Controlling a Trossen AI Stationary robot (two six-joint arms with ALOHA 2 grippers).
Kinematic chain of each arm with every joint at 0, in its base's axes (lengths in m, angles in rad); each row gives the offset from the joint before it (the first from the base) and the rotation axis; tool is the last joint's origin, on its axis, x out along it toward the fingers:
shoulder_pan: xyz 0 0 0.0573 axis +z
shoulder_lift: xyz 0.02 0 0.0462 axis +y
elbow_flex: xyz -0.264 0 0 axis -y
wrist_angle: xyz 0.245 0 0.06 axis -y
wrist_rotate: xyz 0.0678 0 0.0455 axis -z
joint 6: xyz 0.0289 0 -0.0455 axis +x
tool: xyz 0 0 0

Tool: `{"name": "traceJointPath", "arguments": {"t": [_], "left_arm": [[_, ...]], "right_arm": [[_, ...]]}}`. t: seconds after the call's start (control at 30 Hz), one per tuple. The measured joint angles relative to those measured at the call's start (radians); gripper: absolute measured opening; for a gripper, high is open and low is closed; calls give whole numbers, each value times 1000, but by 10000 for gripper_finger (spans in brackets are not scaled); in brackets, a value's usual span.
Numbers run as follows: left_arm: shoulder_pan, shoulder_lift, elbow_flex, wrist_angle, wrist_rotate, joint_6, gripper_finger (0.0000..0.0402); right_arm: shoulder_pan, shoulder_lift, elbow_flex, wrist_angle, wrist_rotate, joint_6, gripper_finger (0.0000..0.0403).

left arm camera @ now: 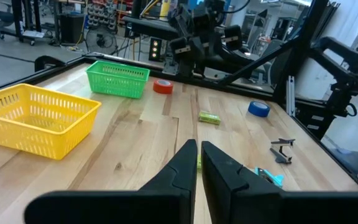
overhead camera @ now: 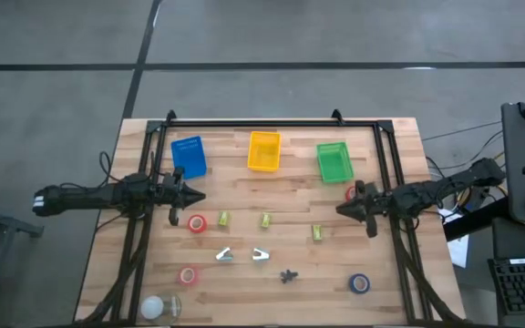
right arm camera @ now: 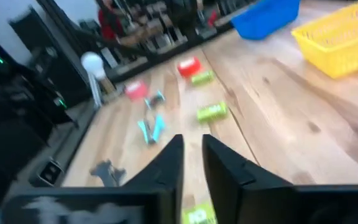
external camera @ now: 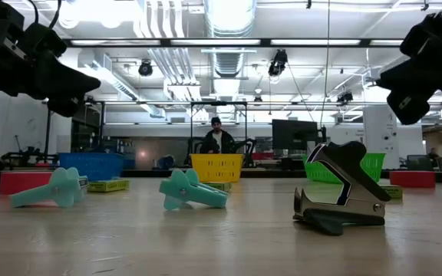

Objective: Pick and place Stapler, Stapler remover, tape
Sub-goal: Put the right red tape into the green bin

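Baskets stand in a row along the far edge of the table [overhead camera: 390,273]: blue [overhead camera: 188,157], yellow [overhead camera: 263,150] and green [overhead camera: 334,161], and no task thing can be seen inside any of them.

On the left, the left gripper [overhead camera: 190,195] hangs above the wood just in front of the blue basket. Its claw is closed and holds nothing. A red tape roll [overhead camera: 197,222] lies near it, and a second red roll [overhead camera: 188,275] lies closer to the near edge.

In the middle lie three small green blocks (probably the staplers, though this is hard to tell) [overhead camera: 265,220], two teal staple removers [overhead camera: 224,256] and one dark staple remover [overhead camera: 288,275]. A blue tape roll [overhead camera: 360,283] lies at the near right.

On the right, the right gripper [overhead camera: 341,209] hovers in front of the green basket. Its claw stands a little apart and it is empty. Another red roll [overhead camera: 351,193] lies just beside it.

The step in hand seems to be the start of a pick, since nothing is gripped. The next move probably asks the right gripper to open wider, come down over a near thing and close on it squarely.
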Motion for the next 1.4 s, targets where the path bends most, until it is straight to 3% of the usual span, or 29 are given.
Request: {"name": "traceJointPath", "arguments": {"t": [0.33, 0.57, 0.77, 0.93, 1.1, 1.4], "left_arm": [[0, 0, 0, 6, 1, 0, 26], [0, 0, 0, 7, 1, 0, 26], [0, 0, 0, 8, 1, 0, 26], [0, 0, 0, 8, 1, 0, 26], [0, 0, 0, 9, 1, 0, 26], [0, 0, 0, 10, 1, 0, 26]], "right_arm": [[0, 336, 176, -121, 63, 107, 189], [0, 488, 409, -674, 82, 317, 238], [0, 572, 512, -949, 170, 358, 251], [-21, 604, 505, -953, 241, 404, 251], [-112, 650, 490, -954, 168, 490, 251], [-230, 779, 489, -884, 97, 444, 244]]}}
